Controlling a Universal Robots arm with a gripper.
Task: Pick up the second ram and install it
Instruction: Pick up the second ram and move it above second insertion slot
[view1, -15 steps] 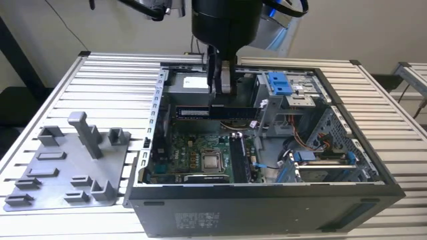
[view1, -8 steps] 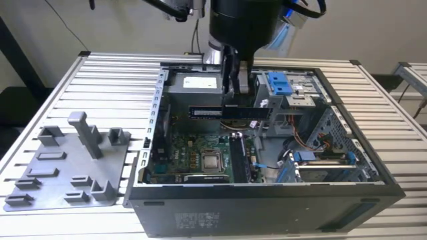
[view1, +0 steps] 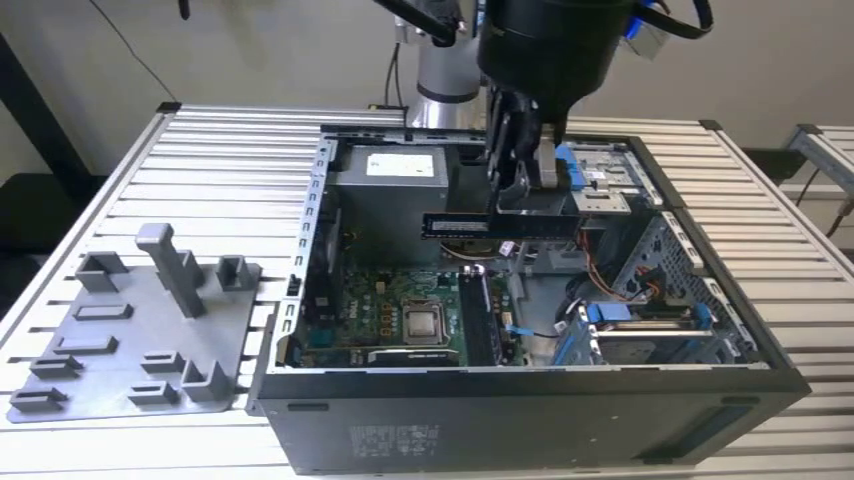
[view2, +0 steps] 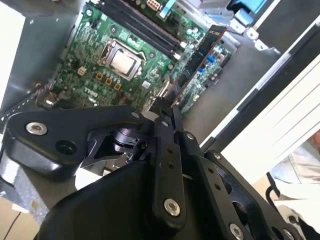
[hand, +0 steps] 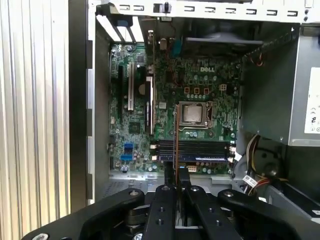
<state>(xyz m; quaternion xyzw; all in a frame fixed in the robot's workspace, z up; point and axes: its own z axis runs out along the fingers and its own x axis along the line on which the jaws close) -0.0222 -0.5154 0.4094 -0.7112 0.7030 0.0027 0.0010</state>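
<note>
1. The counter (view1: 227, 160) carries the open computer case (view1: 534, 420), and the memory slots (view1: 477, 318) lie on the case's floor, so all the work is inside its walls
2. The grey holder plate (view1: 127, 330) lies well apart from the memory slots, outside the case on the exterior view's left
3. The power-supply box (view1: 387, 195) stands inside the case, beyond the far end of the memory slots, and walls off that end
4. The motherboard (hand: 200, 80) carries the memory slots (hand: 197, 150), with the processor socket (hand: 192, 114) just beside them on one long side
5. Loose cables (hand: 252, 177) lie near one end of the memory slots. The room straight above the slots looks open
6. The second ram (view1: 461, 226) hangs level above the memory slots and apart from them, at about the height of the case's rim
7. In both wrist views the stick's long axis crosses the memory slots (view2: 142, 27) rather than running along them: the second ram (hand: 176, 135) shows edge-on, at about a right angle to the slot lines. I judge that it needs turning into line with them before it can seat
8. The fingers (view1: 510, 160) are closed narrow on the second ram (view2: 200, 52), pinching its flat faces near mid-length, so both ends stick out free over the memory slots
</note>
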